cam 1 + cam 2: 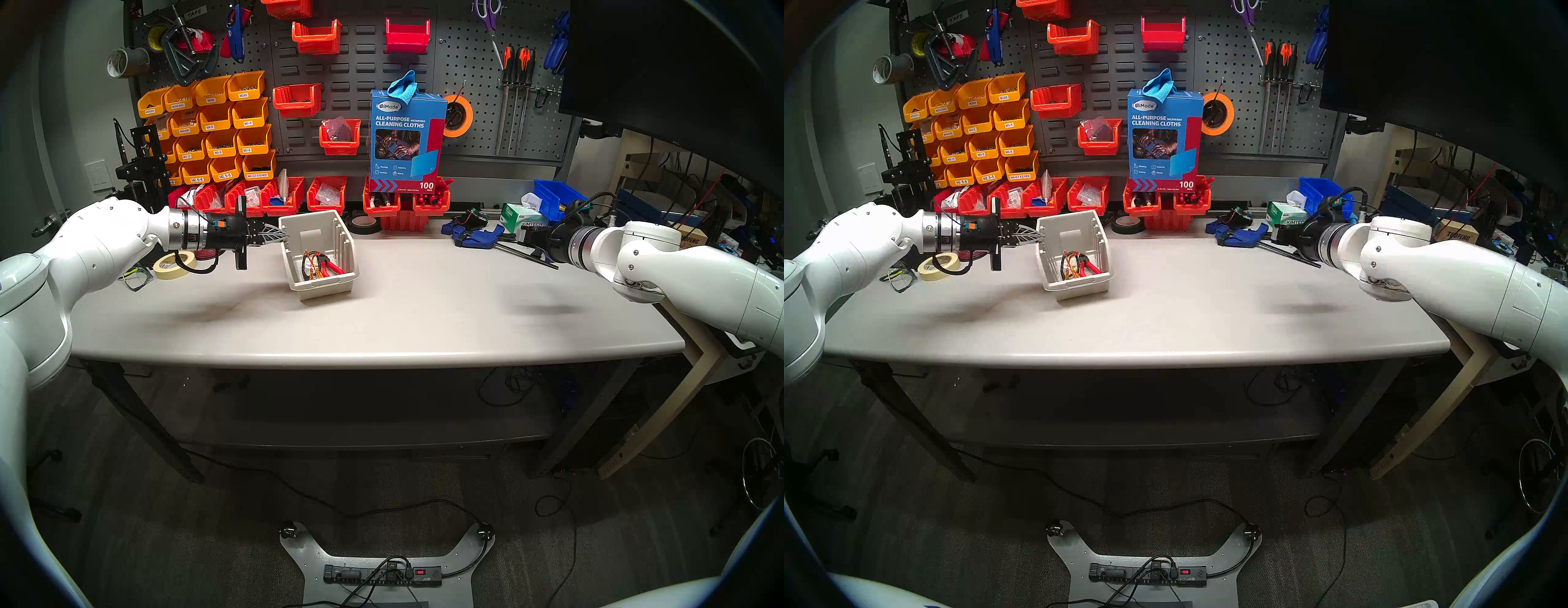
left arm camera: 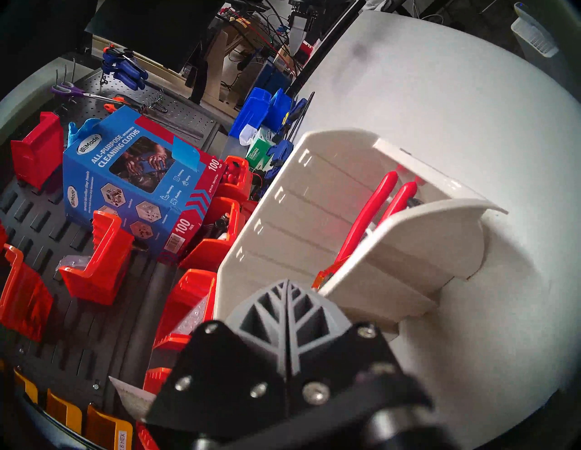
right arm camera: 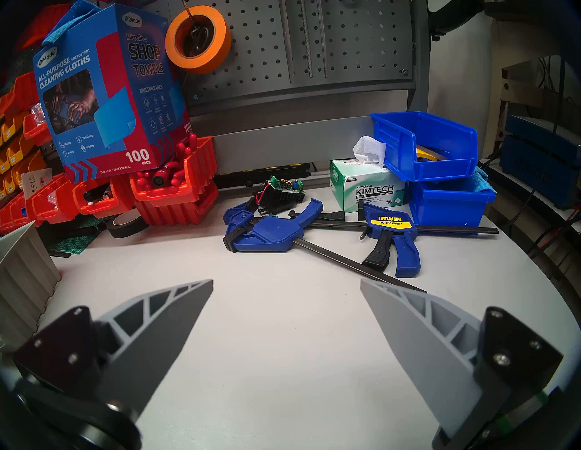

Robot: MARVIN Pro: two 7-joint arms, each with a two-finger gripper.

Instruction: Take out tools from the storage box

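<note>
The beige storage box [image 1: 326,292] stands on the grey table, left of centre, its low front lip toward me. Inside lie red-handled pliers [image 1: 334,267] and, to their left, an orange-and-black bundle. My left gripper [image 1: 281,234] is shut on the box's rim, its tips at the box's back left corner. In the left wrist view the joined fingers [image 2: 273,314] sit against the box wall [image 2: 298,201], with the pliers [image 2: 371,204] beyond. My right gripper [image 3: 286,281] hangs open and empty over the bare table at the right, far from the box.
Two blue bar clamps [image 3: 276,232], a Kimtech tissue box [image 3: 367,188] and stacked blue bins [image 3: 440,147] lie ahead of the right gripper. A masking tape roll [image 1: 176,263] and green-framed glasses [image 1: 138,276] sit under the left arm. Red bins [image 1: 326,195] line the back.
</note>
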